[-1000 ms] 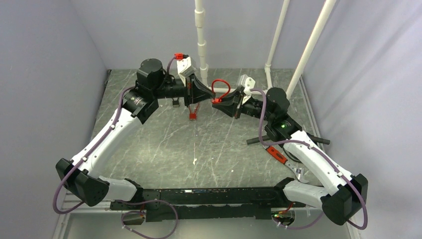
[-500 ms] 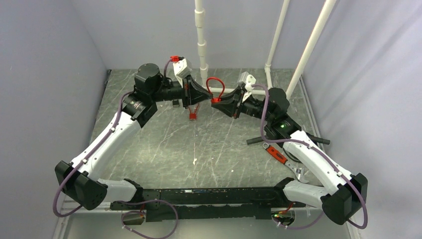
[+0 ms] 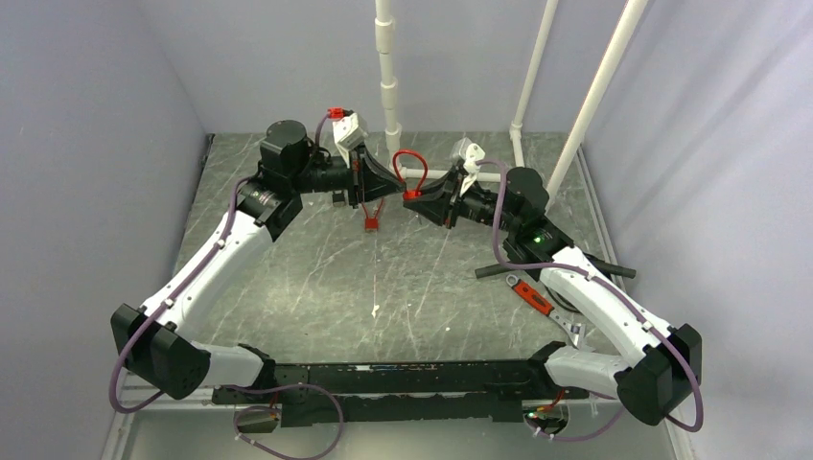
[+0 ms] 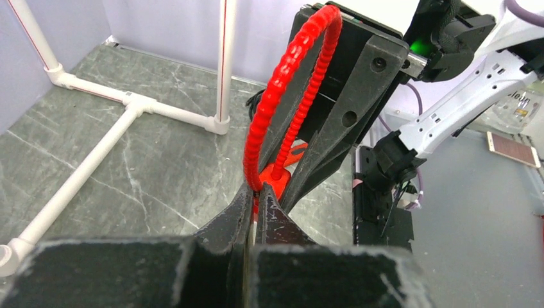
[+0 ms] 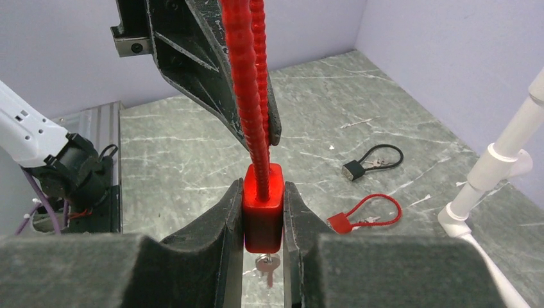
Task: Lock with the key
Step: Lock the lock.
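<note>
The left arm [image 3: 206, 264] rises from its base at the near left corner, bends at the elbow and runs its forearm level toward the middle of the far half of the tabletop [image 3: 316, 278]. Its wrist points right. The left claw [image 4: 256, 199] has its fingers pressed together, tips pinched on the free end of a ribbed red cable [image 5: 247, 77]. A sliver of red shows between the tips in the left wrist view.

Below this claw two spare locks lie flat on the tabletop just beside each other: a small black lock [image 5: 351, 169] and a small red lock [image 5: 340, 223] with a thin loop.

The cable arches up between the two claws. Its other end drops into the top of a red lock body [image 5: 263, 212]. The lock is held in the air above the far middle of the tabletop, in front of the white pipe frame [image 3: 388, 86].

The right claw [image 3: 419, 198] points left, facing the left claw nose to nose. Its fingers stand a little apart and are clamped on the two sides of the lock body. A silver key [image 5: 266, 266] sticks out of the underside of the body, between the fingers.

The right arm [image 3: 594, 307] mirrors the left: up from the near right corner, bent at the elbow, forearm level and reaching left. A green light shows near its wrist joint.

Beside the right arm a wrench [image 3: 530, 295] with a red handle lies on the tabletop.
</note>
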`<state>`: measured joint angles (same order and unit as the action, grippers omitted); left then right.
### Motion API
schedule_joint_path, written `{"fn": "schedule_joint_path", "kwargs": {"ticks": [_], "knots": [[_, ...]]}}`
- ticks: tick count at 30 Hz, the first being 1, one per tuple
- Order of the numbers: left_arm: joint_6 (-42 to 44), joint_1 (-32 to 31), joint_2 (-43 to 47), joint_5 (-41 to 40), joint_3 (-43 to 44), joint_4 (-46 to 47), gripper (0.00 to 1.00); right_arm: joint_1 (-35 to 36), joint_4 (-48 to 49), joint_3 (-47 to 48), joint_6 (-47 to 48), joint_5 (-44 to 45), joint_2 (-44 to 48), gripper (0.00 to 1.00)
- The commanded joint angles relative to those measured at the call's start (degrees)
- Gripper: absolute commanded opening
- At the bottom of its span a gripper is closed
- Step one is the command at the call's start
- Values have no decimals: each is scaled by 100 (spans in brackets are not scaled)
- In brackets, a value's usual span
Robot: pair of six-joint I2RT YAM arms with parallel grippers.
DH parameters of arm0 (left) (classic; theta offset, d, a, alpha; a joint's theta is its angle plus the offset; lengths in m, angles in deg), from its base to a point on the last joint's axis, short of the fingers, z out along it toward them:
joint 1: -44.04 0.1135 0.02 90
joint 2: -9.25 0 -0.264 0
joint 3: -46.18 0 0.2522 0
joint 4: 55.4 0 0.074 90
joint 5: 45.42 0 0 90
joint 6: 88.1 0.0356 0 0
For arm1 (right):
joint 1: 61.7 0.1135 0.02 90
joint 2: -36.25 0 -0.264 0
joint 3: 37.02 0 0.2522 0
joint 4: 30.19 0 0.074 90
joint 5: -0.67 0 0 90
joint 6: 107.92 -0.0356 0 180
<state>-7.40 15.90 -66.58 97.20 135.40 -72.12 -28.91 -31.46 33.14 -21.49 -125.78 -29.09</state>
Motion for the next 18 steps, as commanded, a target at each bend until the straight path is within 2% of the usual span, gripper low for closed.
{"fn": "schedule_joint_path", "kwargs": {"ticks": [1,4,6,9,14,16,18], "knots": [[524,-258,-91,243,-55,-1215,0,63,1139,645,200,120,144,0],[140,-189,-171,157,-81,-1404,0,61,1288,723,237,255,158,0],[-189,-134,-255,485,-139,-1241,0,69,1434,772,210,390,145,0],[-354,-236,-311,538,-190,-1031,0,69,1527,861,14,354,72,0],[314,-320,-520,370,261,-1554,0,67,1537,813,-455,206,-8,0],[167,-111,-589,241,474,-1432,0,55,1410,763,-547,250,21,0],[-229,366,-692,371,641,-1139,0,60,1158,703,-570,278,63,0]]}}
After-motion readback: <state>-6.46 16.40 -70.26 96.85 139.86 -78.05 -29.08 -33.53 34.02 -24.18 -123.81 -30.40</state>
